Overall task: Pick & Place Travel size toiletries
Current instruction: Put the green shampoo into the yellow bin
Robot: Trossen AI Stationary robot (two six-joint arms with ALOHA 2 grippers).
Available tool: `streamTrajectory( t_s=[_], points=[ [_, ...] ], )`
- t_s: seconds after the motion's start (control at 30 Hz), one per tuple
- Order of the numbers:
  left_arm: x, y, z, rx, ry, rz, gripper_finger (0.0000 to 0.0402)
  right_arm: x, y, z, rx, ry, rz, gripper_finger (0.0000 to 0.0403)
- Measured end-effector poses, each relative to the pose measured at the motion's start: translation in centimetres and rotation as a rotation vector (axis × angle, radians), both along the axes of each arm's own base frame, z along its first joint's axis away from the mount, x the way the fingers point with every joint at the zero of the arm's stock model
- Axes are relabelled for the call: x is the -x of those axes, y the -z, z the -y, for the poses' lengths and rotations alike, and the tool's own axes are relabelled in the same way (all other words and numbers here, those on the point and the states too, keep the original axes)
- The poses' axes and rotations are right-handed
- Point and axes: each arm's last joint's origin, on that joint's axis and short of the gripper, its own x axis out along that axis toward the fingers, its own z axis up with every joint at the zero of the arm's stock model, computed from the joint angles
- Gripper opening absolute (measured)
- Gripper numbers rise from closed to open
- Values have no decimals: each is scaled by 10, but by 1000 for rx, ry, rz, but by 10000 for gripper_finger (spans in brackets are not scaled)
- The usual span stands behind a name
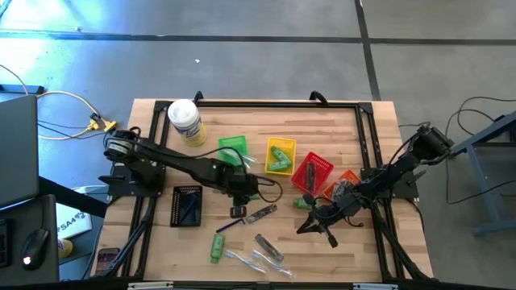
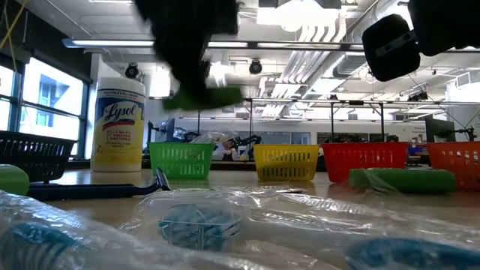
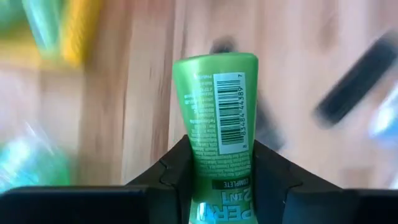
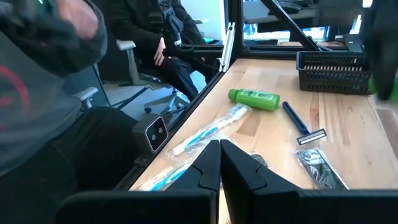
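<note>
The table [image 1: 339, 250] is seen from overhead and level from its edge; the Lysol jar [image 1: 185, 121] is shared.

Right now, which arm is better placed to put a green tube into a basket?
The left. Its gripper already clamps a green tube and hangs near the green basket. The right gripper is shut and empty.

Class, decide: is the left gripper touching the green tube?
Touching. The left wrist view shows the green tube wedged between the left gripper's two dark fingers, no gap on either side.
</note>
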Motion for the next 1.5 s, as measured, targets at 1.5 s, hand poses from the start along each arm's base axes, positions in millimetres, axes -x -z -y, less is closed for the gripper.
streamTrajectory(
  t_s=[1.5],
  points=[
    [-112,29,-134,-821,1100,-21,101,1,3,0,35,-12,-24,3]
  ],
)
